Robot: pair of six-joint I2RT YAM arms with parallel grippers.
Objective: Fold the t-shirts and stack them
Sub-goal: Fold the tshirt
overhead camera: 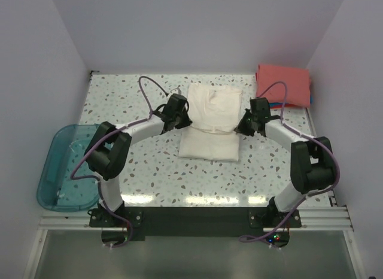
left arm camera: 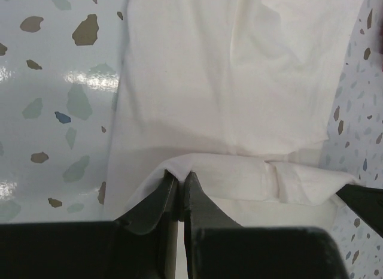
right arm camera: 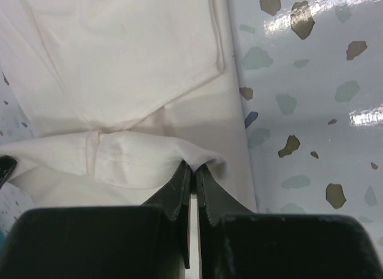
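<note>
A cream-white t-shirt [overhead camera: 210,120] lies partly folded in the middle of the table, its upper layer turned over the lower. My left gripper [overhead camera: 182,120] sits at the shirt's left edge, shut on a pinch of its cloth [left arm camera: 179,168]. At the right edge my right gripper [overhead camera: 242,126] is shut on another pinch of the same shirt [right arm camera: 200,156]. A folded coral-red t-shirt [overhead camera: 283,82] rests at the far right corner with a blue edge [overhead camera: 276,104] showing beneath it. No chest print shows on the cream shirt.
A translucent teal plastic tub [overhead camera: 67,167] stands at the left edge of the terrazzo table [overhead camera: 161,177]. White walls close in the back and both sides. The arm bases sit on a dark rail [overhead camera: 191,216] at the near edge.
</note>
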